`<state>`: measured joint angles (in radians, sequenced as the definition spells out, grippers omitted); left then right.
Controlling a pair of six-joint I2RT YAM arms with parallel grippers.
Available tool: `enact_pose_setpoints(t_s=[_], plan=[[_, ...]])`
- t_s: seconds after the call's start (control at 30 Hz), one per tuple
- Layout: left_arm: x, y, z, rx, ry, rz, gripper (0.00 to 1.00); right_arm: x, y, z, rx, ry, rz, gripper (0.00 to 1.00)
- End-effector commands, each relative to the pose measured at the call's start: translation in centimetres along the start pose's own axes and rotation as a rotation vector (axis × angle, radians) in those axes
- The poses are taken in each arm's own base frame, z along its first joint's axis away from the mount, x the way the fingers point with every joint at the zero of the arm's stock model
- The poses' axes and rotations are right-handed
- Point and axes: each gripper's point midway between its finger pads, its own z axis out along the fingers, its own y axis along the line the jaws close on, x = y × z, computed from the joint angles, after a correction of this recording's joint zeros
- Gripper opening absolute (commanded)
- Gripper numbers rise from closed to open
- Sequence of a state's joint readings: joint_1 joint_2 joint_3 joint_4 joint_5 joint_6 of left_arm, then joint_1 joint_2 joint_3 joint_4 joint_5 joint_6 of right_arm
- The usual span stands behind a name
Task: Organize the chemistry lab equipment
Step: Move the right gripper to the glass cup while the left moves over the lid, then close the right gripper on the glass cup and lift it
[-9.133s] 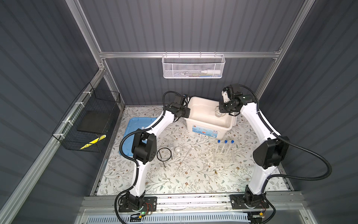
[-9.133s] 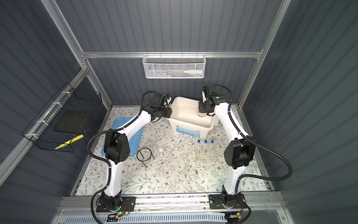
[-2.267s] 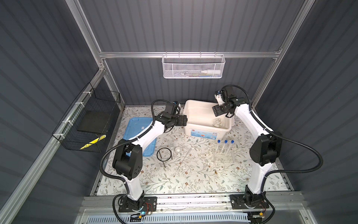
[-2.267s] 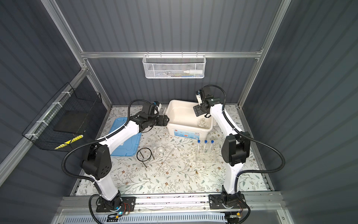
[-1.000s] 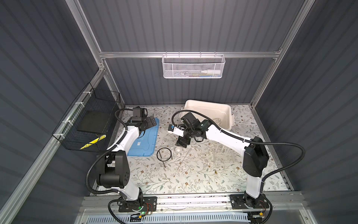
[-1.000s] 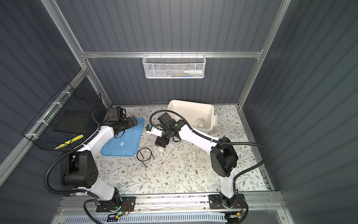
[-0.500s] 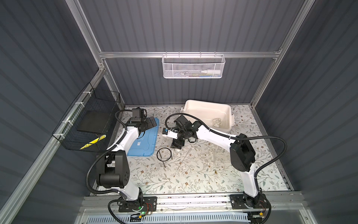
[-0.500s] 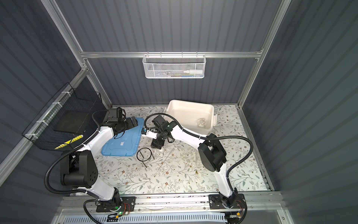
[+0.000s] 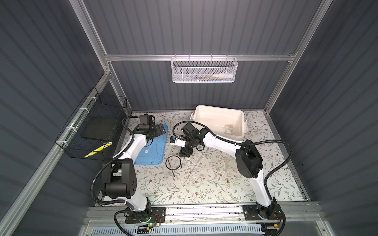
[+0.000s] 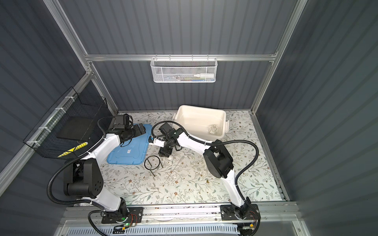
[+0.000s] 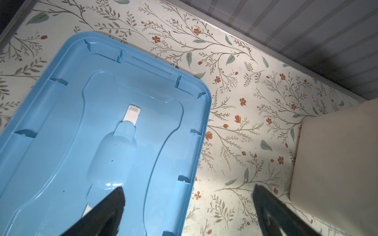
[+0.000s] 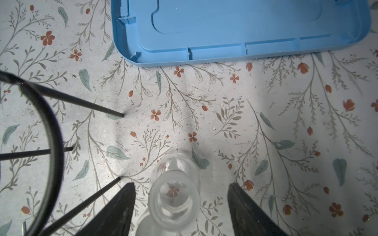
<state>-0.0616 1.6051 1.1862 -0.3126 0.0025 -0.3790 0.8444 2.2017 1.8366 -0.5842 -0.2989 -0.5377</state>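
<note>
While right tool [image 12: 181,183] straddles beaker [image 12: 173,196], part-open, untouched

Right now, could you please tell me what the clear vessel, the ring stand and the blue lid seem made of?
The clear vessel: probably glass, glossy, the floral print showing through; clear plastic is possible. The ring stand: thin metal rod, it seems, dark and matte. The blue lid: moulded plastic, smooth with a slight sheen, ribs along its rim.

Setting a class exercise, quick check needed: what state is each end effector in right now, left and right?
Left end effector: open, empty, over the blue lid edge.
Right end effector: open, jaws either side of a small glass vessel, not gripping it.
</note>
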Motion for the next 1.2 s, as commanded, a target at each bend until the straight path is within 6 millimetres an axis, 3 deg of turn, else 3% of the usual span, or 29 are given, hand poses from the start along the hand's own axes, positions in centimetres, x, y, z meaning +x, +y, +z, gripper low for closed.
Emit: enact_pose_setpoints(t_s=[0.0,0.17,0.77,1.17], plan=[[-0.5,-0.1,-0.9,0.018,-0.019,-0.008,1.00,-0.2,0.2,0.1,-0.013,0.009,0.004,0.70],[-0.4,0.0,-0.9,0.016,-0.019,-0.008,1.00,0.2,0.4,0.2,-0.014,0.022,0.008,0.60],[-0.1,0.0,-0.9,0.021,-0.016,-0.015,1.00,0.3,1.4,1.2,-0.046,0.044,0.013,0.60],[0.1,0.0,-0.9,0.027,-0.014,-0.020,1.00,0.4,1.3,1.3,-0.043,0.056,0.016,0.52]])
